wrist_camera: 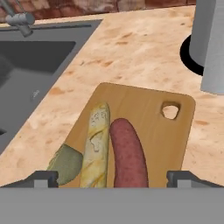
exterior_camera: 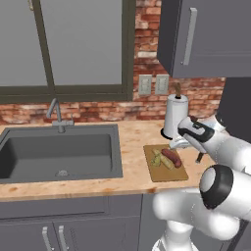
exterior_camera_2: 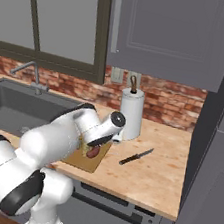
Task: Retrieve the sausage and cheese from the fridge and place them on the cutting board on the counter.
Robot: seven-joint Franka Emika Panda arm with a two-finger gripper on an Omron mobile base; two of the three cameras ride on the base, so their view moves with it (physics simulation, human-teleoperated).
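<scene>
The tan cutting board (wrist_camera: 148, 109) lies on the wooden counter (wrist_camera: 140, 57) right of the sink. On it the reddish-brown sausage (wrist_camera: 128, 153) rests lengthwise beside a pale bread stick (wrist_camera: 97, 144), with the olive-yellow cheese (wrist_camera: 66, 164) at the stick's other side. My gripper (wrist_camera: 113, 179) hovers just above the board's near end, open wide, its fingertips (wrist_camera: 41, 178) standing clear of the food on both sides and holding nothing. From the left base view the sausage (exterior_camera: 171, 157) lies on the board (exterior_camera: 171, 174) under the hand (exterior_camera: 179, 143). I cannot tell whether the tall dark-grey body (exterior_camera_2: 215, 148) is the fridge.
A white paper-towel roll (exterior_camera: 175, 116) stands on a black base just behind the board. A dark-handled knife (exterior_camera_2: 136, 157) lies on the counter to the board's right. The dark grey sink (exterior_camera: 59, 152) with its faucet (exterior_camera: 58, 115) is to the left. A wall cabinet (exterior_camera: 206, 39) hangs overhead.
</scene>
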